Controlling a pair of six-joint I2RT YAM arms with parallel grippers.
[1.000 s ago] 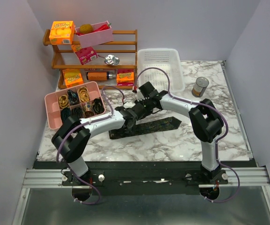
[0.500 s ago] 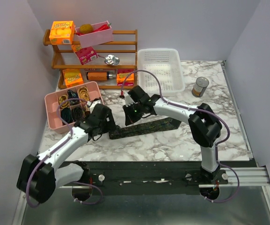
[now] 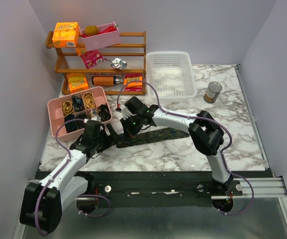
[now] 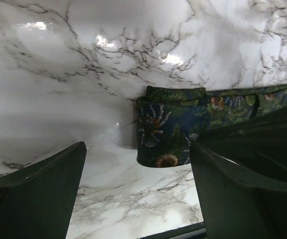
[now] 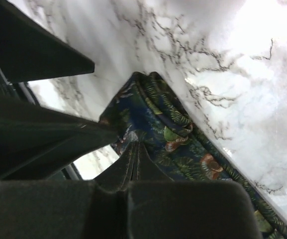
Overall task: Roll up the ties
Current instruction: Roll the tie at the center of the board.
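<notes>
One tie (image 3: 158, 135), dark fabric with a green leafy print, lies flat across the middle of the marble table. Its left end is folded over into a short thick fold (image 4: 168, 124). My right gripper (image 3: 128, 127) is shut, and its tips (image 5: 136, 147) press down on that folded end (image 5: 178, 134). My left gripper (image 3: 111, 133) is open and empty just left of the fold. In the left wrist view its fingers (image 4: 34, 199) stand wide apart, low over the table, with the fold ahead between them.
A pink divided tray (image 3: 53, 124) with yellow and black elastic loops sits at the left. A wooden shelf (image 3: 101, 64) with boxes stands behind it. A white basket (image 3: 170, 74) and a can (image 3: 213, 92) are at the back right.
My right gripper has moved left along the tie to its left end. My left arm has drawn back to the left, off the tie, and its gripper now sits beside the folded end.
</notes>
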